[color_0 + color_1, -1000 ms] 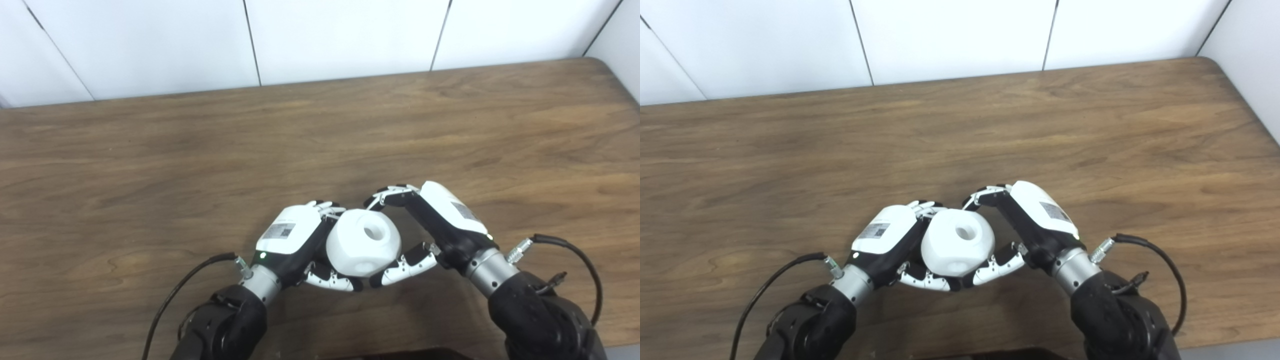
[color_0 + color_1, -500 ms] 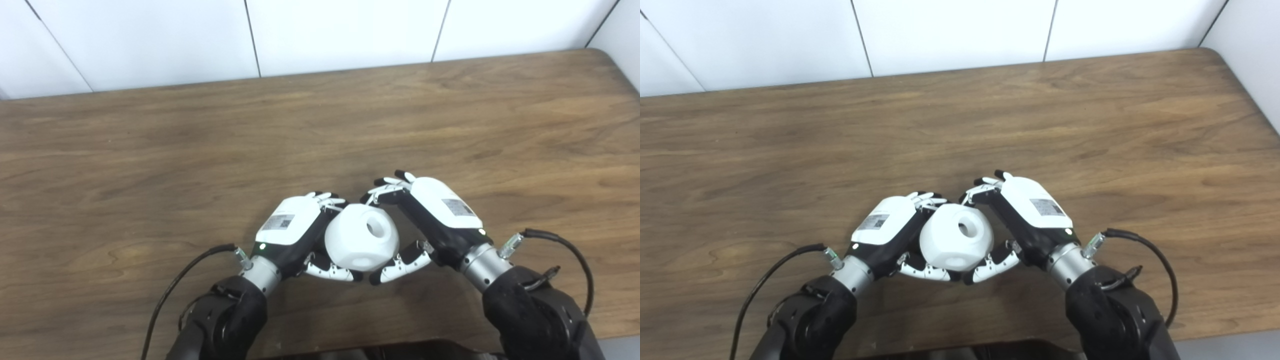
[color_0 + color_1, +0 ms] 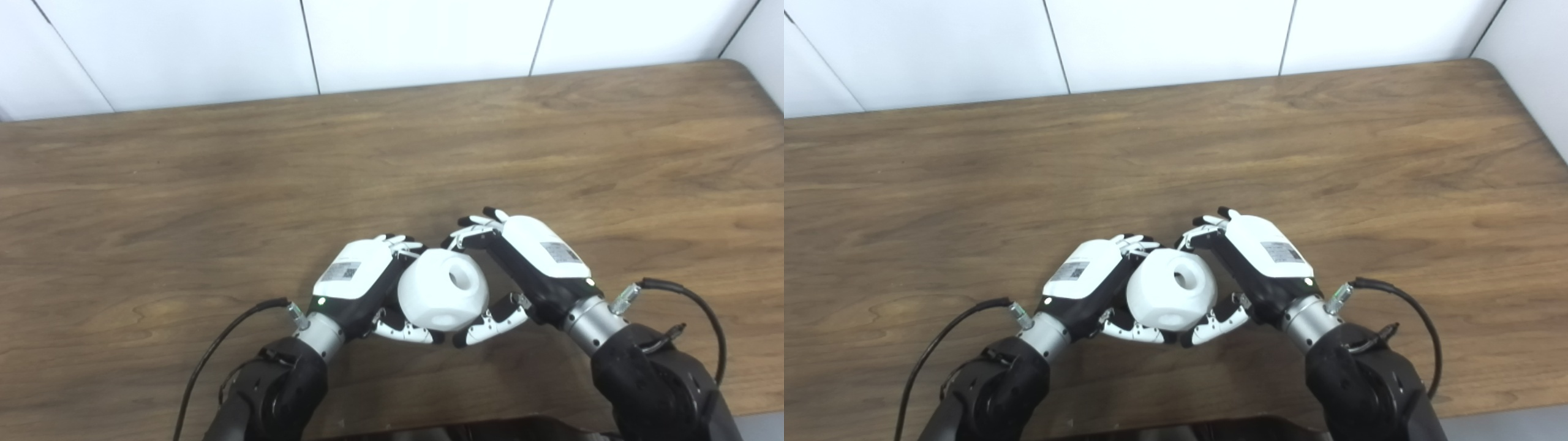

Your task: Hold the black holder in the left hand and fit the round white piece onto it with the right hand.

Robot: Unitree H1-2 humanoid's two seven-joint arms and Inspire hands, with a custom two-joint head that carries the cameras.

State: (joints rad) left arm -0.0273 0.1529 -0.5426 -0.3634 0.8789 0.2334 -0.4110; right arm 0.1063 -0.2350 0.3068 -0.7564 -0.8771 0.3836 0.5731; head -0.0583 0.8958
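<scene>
Left eye view: a brown wood-grain table (image 3: 184, 184) with a rounded far right corner runs across the frame, backed by a white panelled wall (image 3: 416, 37) with dark seams.

Near the table's front edge, the left hand (image 3: 361, 288) and the right hand (image 3: 527, 269), both white-shelled with black palms, meet around a round white plastic piece (image 3: 442, 297) with faceted sides and a round hole on its upper face, turned a little toward the right hand. The left hand's fingers curl around the piece's left and lower side, the thumb under it, and appear to grip it. The right hand's fingers are parted, their tips close to the piece's upper right edge, while its thumb (image 3: 490, 324) reaches below; whether they press on the piece cannot be told.

The black holder cannot be made out: the white piece and the hands cover whatever sits between the palms.

A black cable (image 3: 220, 349) loops from the left wrist, another black cable (image 3: 704, 318) from the right wrist. Both dark forearms are cut off by the bottom edge.
</scene>
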